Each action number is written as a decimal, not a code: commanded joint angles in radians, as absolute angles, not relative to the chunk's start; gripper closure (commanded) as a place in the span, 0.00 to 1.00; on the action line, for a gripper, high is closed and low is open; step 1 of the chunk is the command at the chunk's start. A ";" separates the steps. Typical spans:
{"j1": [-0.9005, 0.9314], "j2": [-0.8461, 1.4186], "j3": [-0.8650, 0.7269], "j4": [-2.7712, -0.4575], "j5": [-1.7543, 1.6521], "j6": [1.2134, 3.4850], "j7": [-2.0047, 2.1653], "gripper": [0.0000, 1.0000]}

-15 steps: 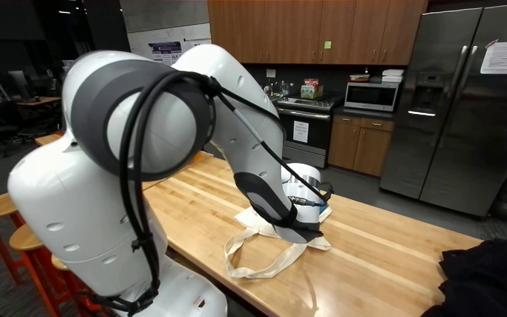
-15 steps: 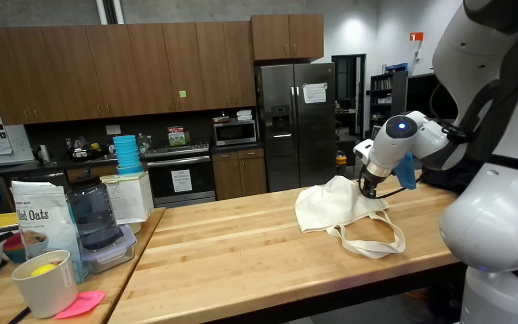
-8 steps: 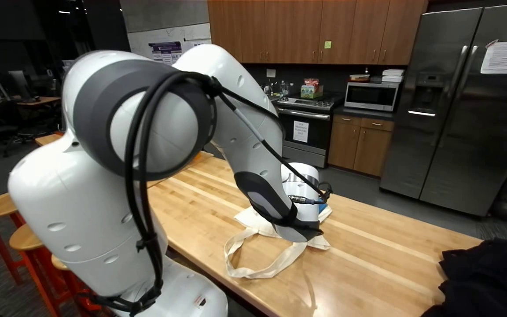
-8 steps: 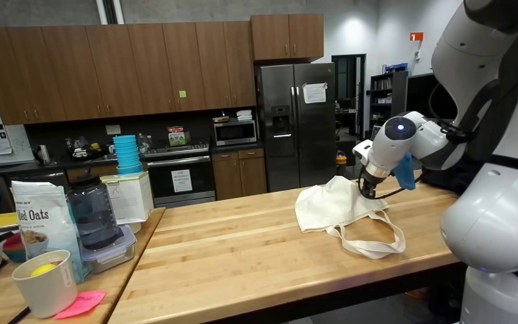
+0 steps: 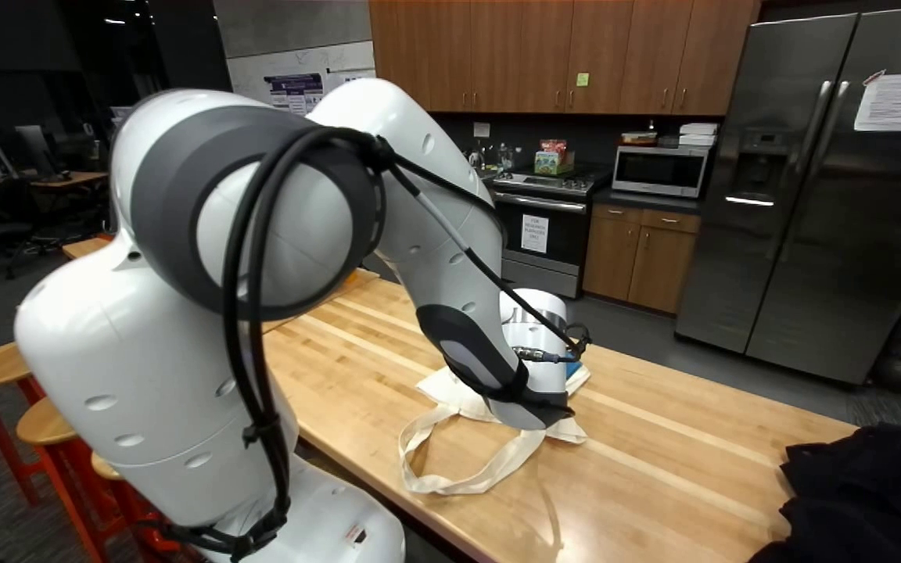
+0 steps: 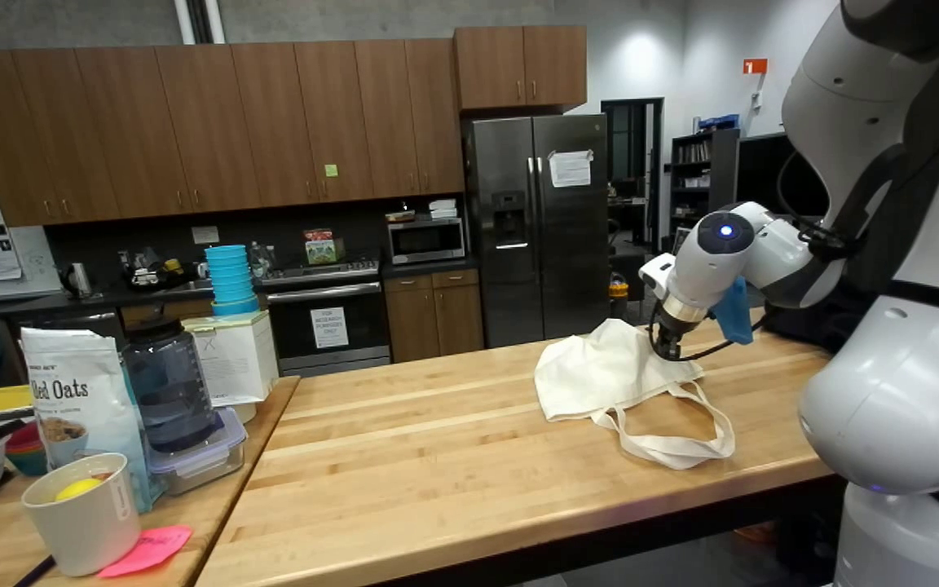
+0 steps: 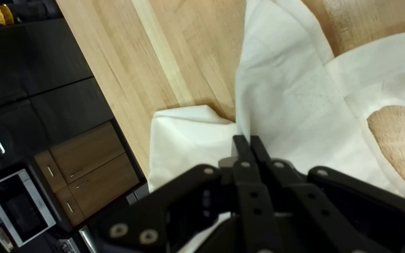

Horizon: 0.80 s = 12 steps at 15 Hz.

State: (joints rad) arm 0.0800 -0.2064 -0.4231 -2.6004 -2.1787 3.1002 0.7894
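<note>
Dark fridge [image 6: 539, 236], silver microwave [image 6: 427, 241], pink note [image 6: 153, 549]

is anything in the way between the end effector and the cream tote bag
Nothing visible is: in the wrist view, the end effector is closed on a fold of the cream tote bag, with no other object between them.

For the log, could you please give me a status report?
Gripper shut on a fold of the cream tote bag. Bag slumped on wooden tabletop, handle looped out. Black cloth farther along the tabletop, apart from the bag.
</note>
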 commanded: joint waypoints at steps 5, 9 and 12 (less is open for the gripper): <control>0.097 -0.118 -0.412 -2.415 -2.155 3.109 0.752 0.48; 0.062 -0.072 -0.385 -2.244 -2.002 3.133 0.403 0.22; 0.080 -0.006 -0.411 -2.097 -2.064 3.175 0.322 0.01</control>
